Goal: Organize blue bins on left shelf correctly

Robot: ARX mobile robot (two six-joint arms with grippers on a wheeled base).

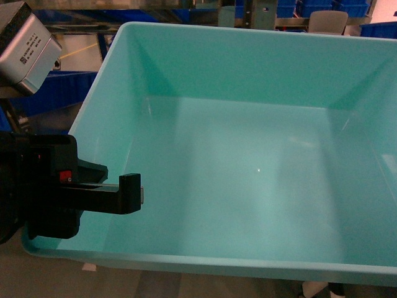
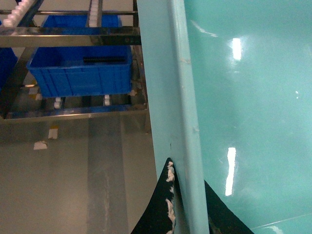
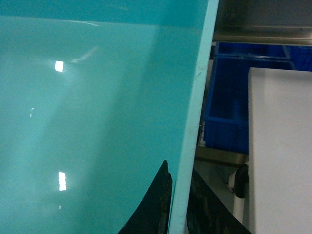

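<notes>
One empty light turquoise blue bin [image 1: 248,167] fills the head view, lifted close to the camera. My left gripper [image 1: 115,189] is shut on its left wall, with one black finger [image 1: 130,192] inside the tub. In the left wrist view the left gripper [image 2: 187,195] pinches the rolled rim [image 2: 180,97] between both fingers. My right gripper [image 3: 179,195] is likewise shut on the bin's right wall [image 3: 195,107]; it is out of the head view. The left shelf [image 2: 73,34], steel beams with white rollers, stands beyond the bin's left side.
A dark blue ribbed crate [image 2: 80,68] sits on a lower level of the steel rack. More dark blue crates [image 3: 229,112] stand beyond the bin's right side, next to a pale grey tabletop [image 3: 280,146]. Bare floor [image 2: 73,170] lies below the left gripper.
</notes>
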